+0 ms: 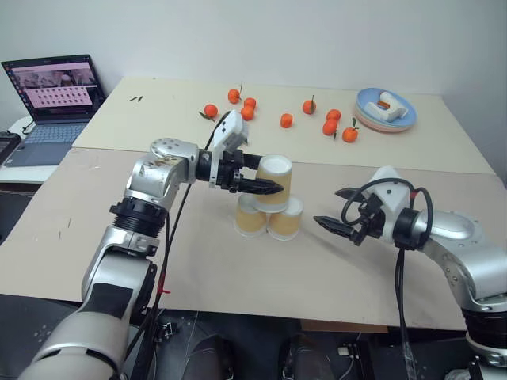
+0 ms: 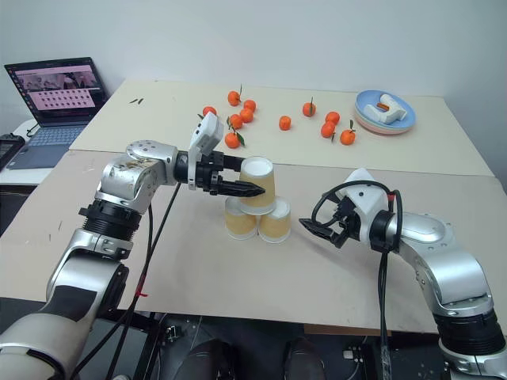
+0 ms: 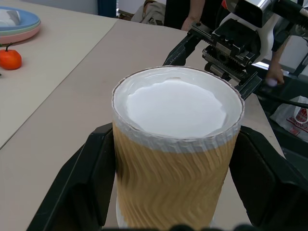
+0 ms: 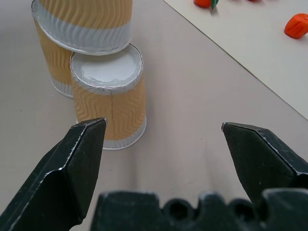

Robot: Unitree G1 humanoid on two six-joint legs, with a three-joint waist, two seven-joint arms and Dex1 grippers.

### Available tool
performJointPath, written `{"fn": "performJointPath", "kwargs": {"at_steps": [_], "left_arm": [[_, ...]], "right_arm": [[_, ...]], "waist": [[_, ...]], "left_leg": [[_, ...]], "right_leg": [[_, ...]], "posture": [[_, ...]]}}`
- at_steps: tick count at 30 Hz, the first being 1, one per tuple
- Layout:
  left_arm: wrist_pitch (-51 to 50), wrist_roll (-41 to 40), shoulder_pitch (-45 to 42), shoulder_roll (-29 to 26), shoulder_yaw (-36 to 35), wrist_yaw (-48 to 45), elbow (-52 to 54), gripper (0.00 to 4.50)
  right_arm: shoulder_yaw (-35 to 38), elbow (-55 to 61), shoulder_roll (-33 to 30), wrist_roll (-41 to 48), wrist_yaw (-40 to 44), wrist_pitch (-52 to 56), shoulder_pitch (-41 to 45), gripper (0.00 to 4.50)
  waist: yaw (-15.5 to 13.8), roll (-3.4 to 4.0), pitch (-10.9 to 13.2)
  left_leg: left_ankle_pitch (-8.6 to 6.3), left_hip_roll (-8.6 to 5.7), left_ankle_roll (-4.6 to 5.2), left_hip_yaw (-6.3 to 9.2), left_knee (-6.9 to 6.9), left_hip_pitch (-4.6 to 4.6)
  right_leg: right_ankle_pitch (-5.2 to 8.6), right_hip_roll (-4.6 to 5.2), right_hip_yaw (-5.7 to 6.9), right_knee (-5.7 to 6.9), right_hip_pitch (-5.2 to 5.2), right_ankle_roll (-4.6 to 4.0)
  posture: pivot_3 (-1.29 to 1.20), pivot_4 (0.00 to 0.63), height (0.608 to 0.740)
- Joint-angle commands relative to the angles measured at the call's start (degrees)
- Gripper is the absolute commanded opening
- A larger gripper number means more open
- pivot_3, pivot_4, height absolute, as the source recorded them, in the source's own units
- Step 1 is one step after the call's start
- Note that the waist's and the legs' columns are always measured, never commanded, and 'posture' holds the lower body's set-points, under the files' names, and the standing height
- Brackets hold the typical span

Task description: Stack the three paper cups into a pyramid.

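Now the left hand [image 1: 269, 188] flanks the top cup [image 1: 274, 182], fingers closed against its sides; it sits on two base cups [image 1: 268, 218] on the tan counter [image 1: 333, 261]. Nearby the right hand [image 1: 337, 212] gapes wide, empty. Beyond: tangerines [image 1: 287, 120], plates [image 1: 386, 109], laptop [image 1: 55, 99], white wall.

A plain white wall [image 1: 317, 39] closes off the far side of the room, evenly lit and bare. In front of it stand two beige tabletops: the far table [image 1: 166, 119] butts against the near table [image 1: 79, 245], with a straight seam running across between them. At the far left, a lower side surface carries an open laptop [image 1: 54, 99] with a lit screen full of small thumbnails and a pale keyboard. Below the near table's front edge the floor [image 1: 238, 348] is dark, with black cables lying there. The light is soft and even, casting faint shadows on the tabletops.
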State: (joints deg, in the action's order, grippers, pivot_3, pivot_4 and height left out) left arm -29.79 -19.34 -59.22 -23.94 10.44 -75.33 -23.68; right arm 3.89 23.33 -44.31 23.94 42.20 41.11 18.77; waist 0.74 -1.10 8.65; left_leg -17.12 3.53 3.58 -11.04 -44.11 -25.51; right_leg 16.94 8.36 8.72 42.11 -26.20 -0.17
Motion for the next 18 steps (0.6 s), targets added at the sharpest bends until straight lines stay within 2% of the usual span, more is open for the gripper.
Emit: {"fn": "performJointPath", "kwargs": {"at_steps": [1,11,18], "left_arm": [[1.43,-0.31,-0.40,0.34,-0.97,-0.26,1.00,4.43],[-2.74,-3.35,-2.55,-0.53,-3.96,0.02,3.05,4.43],[-8.82,-7.40,-3.72,-2.82,-7.70,2.00,9.93,4.43]], "right_arm": [[2.34,2.23,-0.49,0.99,-0.21,-0.19,0.30,4.50],[1.81,1.18,-0.46,0.67,0.33,-0.83,0.83,4.50],[1.15,0.00,-0.44,0.44,1.24,-1.33,2.04,4.50]], "waist": [[0.00,0.00,0.00],[0.04,0.00,0.00],[0.06,0.00,0.00]], "left_leg": [[0.00,0.00,0.00,0.00,0.00,0.00],[0.00,0.00,0.00,0.00,0.00,0.00],[0.00,0.01,0.00,0.00,0.01,0.00]], "right_leg": [[0.00,0.00,0.00,0.00,0.00,0.00],[0.00,0.00,0.00,0.00,0.00,0.00],[0.00,0.00,-0.01,0.00,0.00,0.00]], "posture": [[0.00,0.150,0.680],[0.00,0.150,0.680],[0.00,0.150,0.680]]}}
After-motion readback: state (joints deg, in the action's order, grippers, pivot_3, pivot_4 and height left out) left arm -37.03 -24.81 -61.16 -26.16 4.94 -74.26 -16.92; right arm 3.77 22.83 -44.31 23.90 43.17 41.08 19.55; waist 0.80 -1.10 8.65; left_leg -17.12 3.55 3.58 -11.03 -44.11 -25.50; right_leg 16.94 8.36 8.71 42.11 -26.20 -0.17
